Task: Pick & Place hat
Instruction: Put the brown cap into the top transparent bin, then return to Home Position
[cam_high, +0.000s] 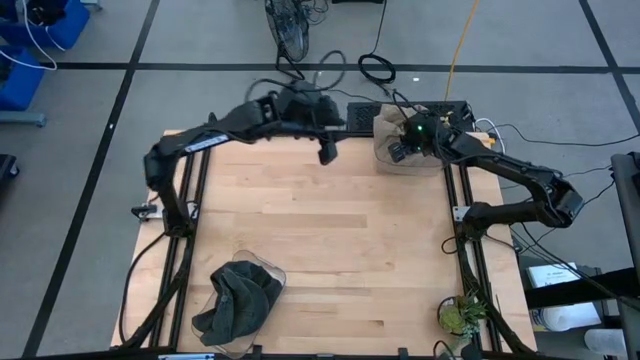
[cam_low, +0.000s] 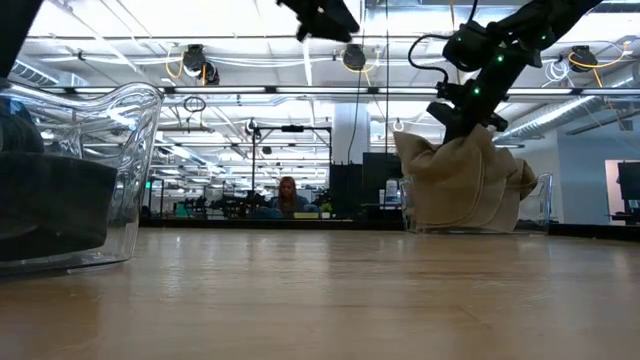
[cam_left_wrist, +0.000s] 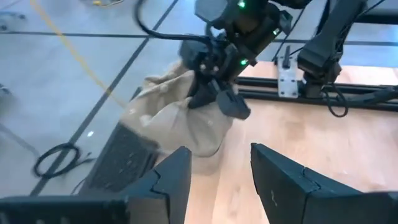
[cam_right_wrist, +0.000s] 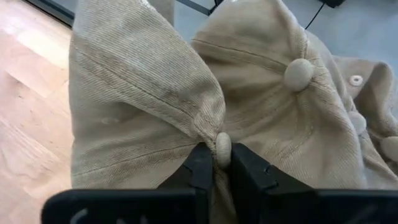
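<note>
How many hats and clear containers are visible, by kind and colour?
Beige hat, pinched by the right gripper: 1
Dark hat: 1
Clear containers: 2
Total: 4

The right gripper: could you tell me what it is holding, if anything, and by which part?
The right gripper is shut on a tan corduroy hat, pinching a bunched fold of its crown fabric. The left gripper is open, holding nothing.

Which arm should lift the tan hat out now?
Right. The right tool is pinched shut on the tan hat at the far container; the left tool hangs open nearby, holding nothing.
</note>
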